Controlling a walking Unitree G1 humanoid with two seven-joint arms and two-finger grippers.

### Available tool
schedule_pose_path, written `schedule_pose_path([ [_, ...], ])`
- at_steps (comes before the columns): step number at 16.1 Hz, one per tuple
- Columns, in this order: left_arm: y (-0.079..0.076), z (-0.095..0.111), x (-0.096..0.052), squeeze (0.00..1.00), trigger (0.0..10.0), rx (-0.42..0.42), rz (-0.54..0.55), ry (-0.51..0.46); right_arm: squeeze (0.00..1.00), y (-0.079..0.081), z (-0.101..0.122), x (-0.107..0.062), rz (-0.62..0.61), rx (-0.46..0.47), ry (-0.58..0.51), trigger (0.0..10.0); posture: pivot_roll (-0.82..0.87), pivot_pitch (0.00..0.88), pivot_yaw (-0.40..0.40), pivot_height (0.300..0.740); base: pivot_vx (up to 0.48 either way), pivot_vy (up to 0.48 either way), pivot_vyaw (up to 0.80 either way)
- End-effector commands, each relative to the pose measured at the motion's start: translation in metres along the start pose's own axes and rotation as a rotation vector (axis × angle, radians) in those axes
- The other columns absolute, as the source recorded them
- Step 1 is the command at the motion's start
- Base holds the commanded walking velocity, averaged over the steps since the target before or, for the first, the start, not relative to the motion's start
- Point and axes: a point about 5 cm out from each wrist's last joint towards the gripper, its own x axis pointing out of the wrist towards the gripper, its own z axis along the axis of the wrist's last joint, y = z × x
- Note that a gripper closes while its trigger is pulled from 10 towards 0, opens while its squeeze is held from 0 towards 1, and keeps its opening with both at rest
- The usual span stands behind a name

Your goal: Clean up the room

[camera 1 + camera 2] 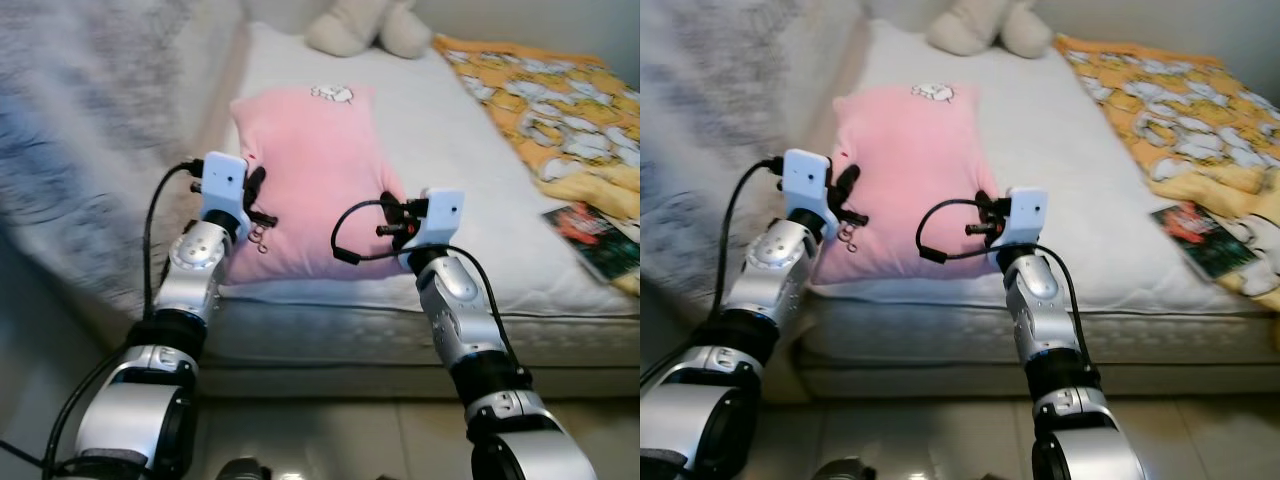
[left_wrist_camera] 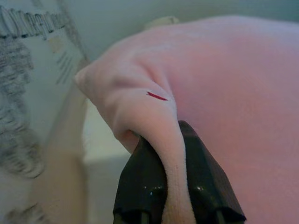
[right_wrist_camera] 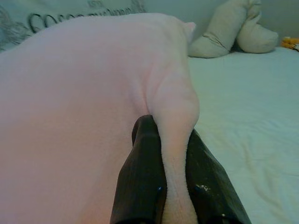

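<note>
The step in hand looks like moving the pillow [image 1: 305,180] to its place on the bed [image 1: 430,140]. It lies at the centre of the frame, near the bed's front edge. The left pincer [image 2: 163,182] pinches a fold at its left side, and the right pincer [image 3: 175,172] pinches a fold at its right side. Next, both arms should probably lift together, evenly. Both arms reach forward from the lower frame, wrists raised

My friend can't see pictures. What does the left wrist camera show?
Two black jaws of the left gripper pinch a fold at the edge of a soft pink pillow. Beside the pillow lies a blurry grey-patterned blanket.
</note>
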Motion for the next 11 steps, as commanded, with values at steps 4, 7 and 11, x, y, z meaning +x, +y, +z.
schedule_pose_path([
  [4, -0.003, 0.008, 0.004, 0.0, 0.0, 0.029, 0.019, -0.019, 0.2, -0.032, 0.01, -0.007, -0.121, -0.035, -0.045, 0.0, 0.06, 0.0, -0.072, 0.74, 0.12, 0.0, 0.0],
  [7, -0.007, 0.011, 0.005, 0.0, 0.0, 0.031, 0.007, -0.035, 0.2, -0.04, 0.012, -0.01, -0.143, -0.057, -0.047, 0.0, 0.05, 0.0, -0.07, 0.74, 0.48, 0.0, 0.0],
  [11, -0.014, 0.014, 0.008, 0.0, 0.0, 0.013, -0.001, -0.041, 0.2, -0.037, 0.01, -0.01, -0.132, -0.056, -0.044, 0.0, 0.04, 0.0, -0.067, 0.74, 0.48, 0.0, 0.0],
])
